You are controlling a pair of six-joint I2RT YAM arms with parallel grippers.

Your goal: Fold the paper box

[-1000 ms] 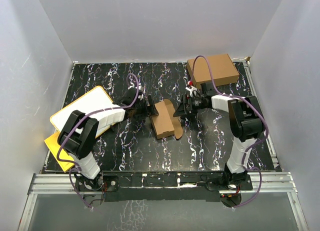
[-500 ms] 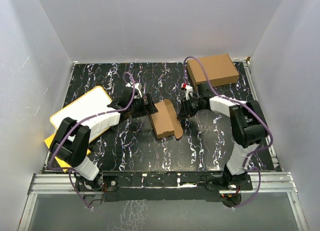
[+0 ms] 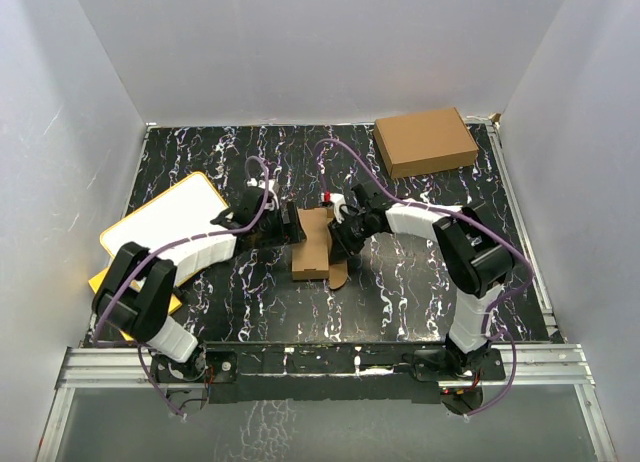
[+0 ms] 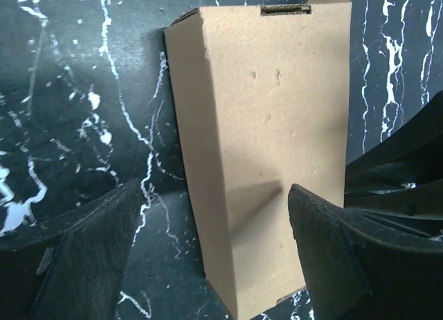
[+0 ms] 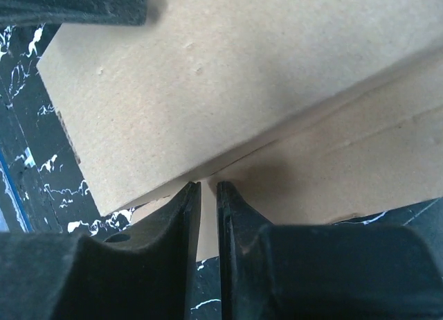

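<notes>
Your right claw point(image 5: 208, 195) just shut against the plain brown cardboard paper box point(image 3: 312, 244), nothing visibly pinched. Your left claw point(image 4: 211, 219) is open astride it: likely a push-fold.

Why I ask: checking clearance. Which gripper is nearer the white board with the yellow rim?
Left. The left gripper sits just right of the white board, at the left side of the paper box; the right gripper is beyond it.

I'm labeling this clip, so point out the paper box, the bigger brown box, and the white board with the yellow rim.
paper box point(image 3: 308, 254), top external view, middle of its upper panel
bigger brown box point(image 3: 425, 142), top external view, centre of its top face
white board point(image 3: 165, 214), top external view, bare white face
</notes>
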